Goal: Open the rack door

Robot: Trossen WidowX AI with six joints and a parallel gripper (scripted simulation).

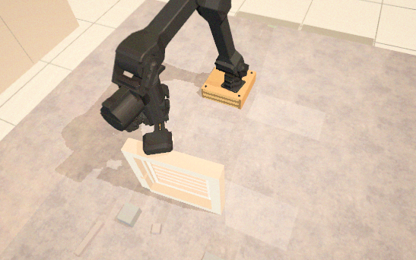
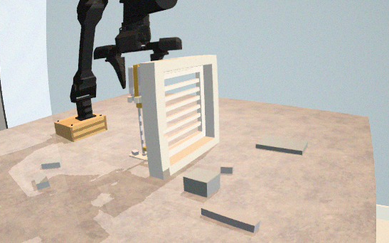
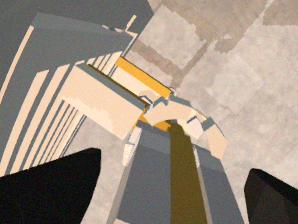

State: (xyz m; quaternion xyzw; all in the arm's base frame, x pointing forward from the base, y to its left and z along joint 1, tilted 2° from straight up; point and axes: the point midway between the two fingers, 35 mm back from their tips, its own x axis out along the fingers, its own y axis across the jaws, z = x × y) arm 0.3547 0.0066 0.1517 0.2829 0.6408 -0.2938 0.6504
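The rack frame [image 1: 217, 194] [image 2: 153, 121] stands upright on the table. Its slatted door [image 2: 203, 103] sits inside the frame and looks closed. The upright handle [image 2: 131, 79] [image 3: 145, 175], grey with a gold stripe, is on the door's arm side beside the frame's edge post. My gripper [image 2: 141, 75] [image 3: 176, 171] is open and points down around the upper part of the handle, with a visible gap to each side in the wrist view. One finger is partly hidden behind the frame in the exterior view. The handle is hidden under the gripper in the top view.
A grey block [image 1: 128, 214] [image 2: 202, 182], a small block [image 1: 156, 228] [image 2: 227, 170] and a long strip [image 1: 89, 237] [image 2: 230, 219] lie in front of the frame. A flat slab [image 2: 281, 145] lies farther right. Two small pieces lie on the arm side. The arm's orange base [image 1: 221, 96] [image 2: 88, 129] stands behind.
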